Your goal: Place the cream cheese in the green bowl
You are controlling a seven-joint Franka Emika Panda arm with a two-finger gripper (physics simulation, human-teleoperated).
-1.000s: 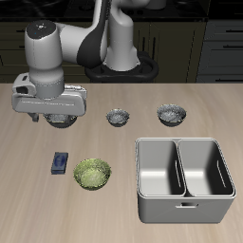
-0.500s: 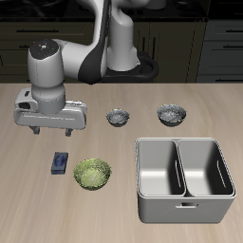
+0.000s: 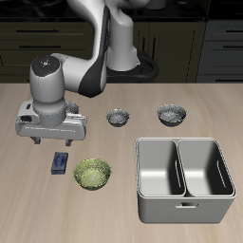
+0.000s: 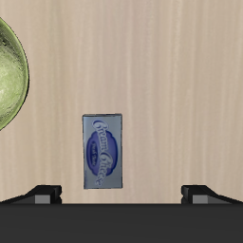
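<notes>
The cream cheese (image 3: 61, 163) is a small flat dark blue box with a lighter label, lying on the table near the front; in the wrist view it (image 4: 104, 150) lies flat below the camera. The green bowl (image 3: 92, 173) is yellow-green and speckled and sits just beside the box; its rim shows in the wrist view (image 4: 8, 81). My gripper (image 3: 57, 139) hovers above the box, slightly farther back, with the fingers spread wide and nothing between them. The fingertips (image 4: 46, 193) show at the wrist view's edge, apart from the box.
Three grey metallic bowls (image 3: 117, 118) (image 3: 172, 114) sit farther back on the table. A large grey two-compartment bin (image 3: 184, 177) stands beside the green bowl near the front edge.
The gripper has come down and moved toward the table's front, closing in above the cream cheese. The box and bowls have not moved.
</notes>
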